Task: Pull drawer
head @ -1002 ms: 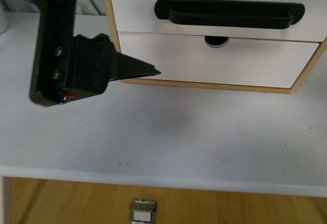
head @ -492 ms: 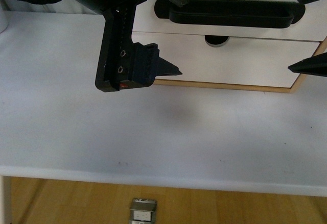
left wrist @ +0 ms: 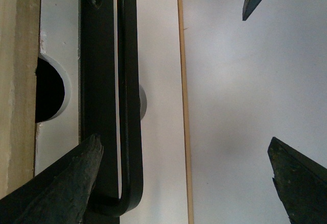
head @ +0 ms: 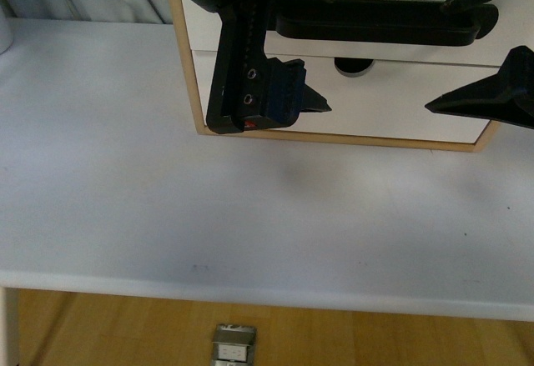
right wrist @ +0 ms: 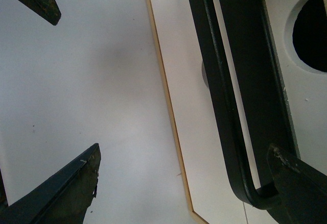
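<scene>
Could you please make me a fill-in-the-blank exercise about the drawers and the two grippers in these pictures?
1. The long bar handle on the drawer is ____ in colour.
2. The left gripper and the right gripper are both ____, gripping nothing.
3. The plain drawer below has no ____.

Missing words: black; open; handle.

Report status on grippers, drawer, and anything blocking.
Both open: left gripper and right gripper, at opposite ends of the handle, not clamped. The drawer looks shut. Nothing seen blocking it.
</scene>
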You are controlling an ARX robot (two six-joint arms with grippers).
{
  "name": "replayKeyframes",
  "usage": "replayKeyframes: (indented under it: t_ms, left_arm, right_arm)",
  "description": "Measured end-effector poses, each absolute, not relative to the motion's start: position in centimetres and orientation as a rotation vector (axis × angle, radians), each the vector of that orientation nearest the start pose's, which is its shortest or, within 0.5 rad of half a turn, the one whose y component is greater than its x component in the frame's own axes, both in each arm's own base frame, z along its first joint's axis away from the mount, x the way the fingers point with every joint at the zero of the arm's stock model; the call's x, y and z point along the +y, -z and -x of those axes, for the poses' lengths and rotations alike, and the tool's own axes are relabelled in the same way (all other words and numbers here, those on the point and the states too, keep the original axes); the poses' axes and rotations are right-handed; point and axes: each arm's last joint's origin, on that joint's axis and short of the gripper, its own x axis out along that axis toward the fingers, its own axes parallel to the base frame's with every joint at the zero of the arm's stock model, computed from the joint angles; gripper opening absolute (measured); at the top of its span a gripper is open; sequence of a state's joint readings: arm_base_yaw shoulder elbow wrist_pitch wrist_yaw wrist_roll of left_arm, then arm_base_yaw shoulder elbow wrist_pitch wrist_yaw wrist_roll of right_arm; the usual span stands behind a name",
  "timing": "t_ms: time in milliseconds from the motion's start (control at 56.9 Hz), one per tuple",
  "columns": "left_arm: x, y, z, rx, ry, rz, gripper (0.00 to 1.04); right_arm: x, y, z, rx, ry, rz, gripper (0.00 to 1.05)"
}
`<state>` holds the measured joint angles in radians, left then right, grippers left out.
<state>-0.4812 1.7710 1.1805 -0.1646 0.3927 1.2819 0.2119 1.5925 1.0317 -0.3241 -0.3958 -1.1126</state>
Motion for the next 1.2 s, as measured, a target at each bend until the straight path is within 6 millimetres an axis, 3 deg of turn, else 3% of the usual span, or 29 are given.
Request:
replayKeyframes:
  t_ms: [422,756,1196]
  left_arm:
    - [-19.0,-19.1,-34.4,0.164,1.192,-1.249,0.98]
    - [-18.5,-18.6,-34.8,0.193,1.185,-1.302,0.98]
    - [-18.4,-18.5,-34.7,0.202,1.198,-1.319,0.98]
  right_arm:
    - [8.4,-21.3,-32.0,0.465,-0.982,0.907,0.96]
    - [8.4,-21.4,-32.1,0.465,-0.982,0.902,0.96]
    - [8.7,-19.7,-32.3,0.542,-1.015,0.918,0.96]
